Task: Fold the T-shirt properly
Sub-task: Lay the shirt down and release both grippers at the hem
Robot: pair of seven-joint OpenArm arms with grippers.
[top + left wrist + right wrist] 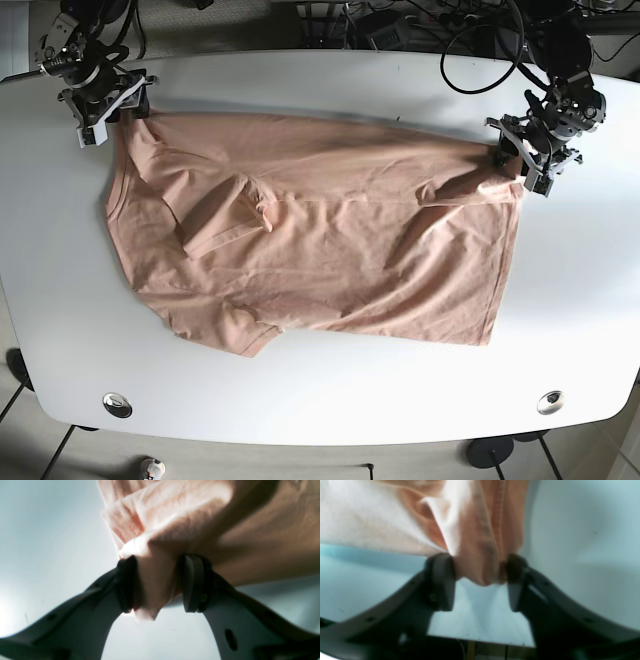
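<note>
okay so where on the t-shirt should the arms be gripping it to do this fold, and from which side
Grip the T-shirt at the two far corners of its long edge, coming in from the table's far side. That edge runs taut and straight between them, so it lifts evenly. Both grippers already pinch bunched cloth there: the left gripper at the hem corner, the right gripper at the shoulder corner.

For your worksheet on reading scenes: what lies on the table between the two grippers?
The base view shows the T-shirt stretched between the left gripper and right gripper, each clamping a corner.
</note>
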